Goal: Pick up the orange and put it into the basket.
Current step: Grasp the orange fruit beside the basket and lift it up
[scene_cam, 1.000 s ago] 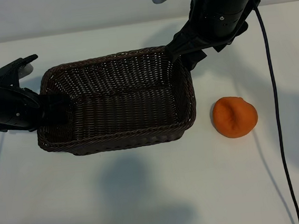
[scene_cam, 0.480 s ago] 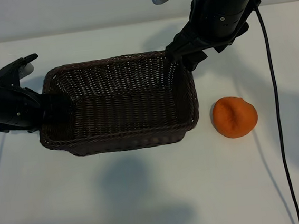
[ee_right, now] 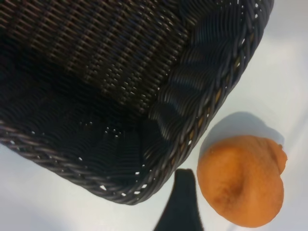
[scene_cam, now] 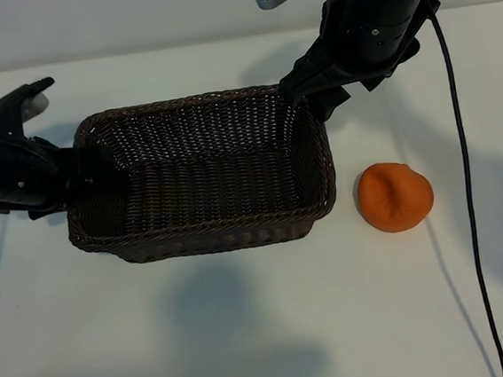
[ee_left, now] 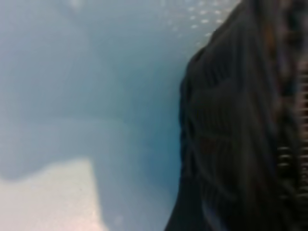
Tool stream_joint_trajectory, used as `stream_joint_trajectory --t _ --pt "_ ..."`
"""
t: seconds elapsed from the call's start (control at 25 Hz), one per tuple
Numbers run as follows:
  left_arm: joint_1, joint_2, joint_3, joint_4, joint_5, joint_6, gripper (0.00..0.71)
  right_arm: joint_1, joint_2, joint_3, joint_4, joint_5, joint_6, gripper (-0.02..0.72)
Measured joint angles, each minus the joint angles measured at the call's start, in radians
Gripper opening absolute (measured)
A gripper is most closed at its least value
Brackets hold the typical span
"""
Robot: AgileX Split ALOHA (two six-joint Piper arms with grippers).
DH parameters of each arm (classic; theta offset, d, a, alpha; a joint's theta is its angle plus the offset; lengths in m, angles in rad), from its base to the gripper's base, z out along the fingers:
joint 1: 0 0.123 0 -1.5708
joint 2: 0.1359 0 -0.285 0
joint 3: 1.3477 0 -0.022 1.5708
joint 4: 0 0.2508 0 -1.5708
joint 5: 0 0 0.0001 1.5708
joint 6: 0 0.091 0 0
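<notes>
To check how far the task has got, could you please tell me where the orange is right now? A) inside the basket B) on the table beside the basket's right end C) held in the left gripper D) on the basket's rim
B: the orange lies on the white table just off the right end of the basket, with bare table showing between them.

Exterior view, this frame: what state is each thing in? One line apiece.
Orange: on the table, right of the basket, untouched.
Basket: upright, flat on the table, nothing inside.
Left gripper: at the basket's left end.
Right gripper: open, above the basket's far right corner, holding nothing.
</notes>
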Motion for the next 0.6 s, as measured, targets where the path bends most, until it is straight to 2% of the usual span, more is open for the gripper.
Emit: stream_joint_trajectory --t 0.36,0.6 --pt "0.001 -0.123 -0.003 0.011 0.041 -0.001 0.598 0.000 0.000 0.000 0.000 0.006 0.000 0.595" --pt "0.001 -0.212 -0.077 0.101 0.111 -0.081 0.596 0.000 0.000 0.000 0.000 0.007 0.000 0.595"
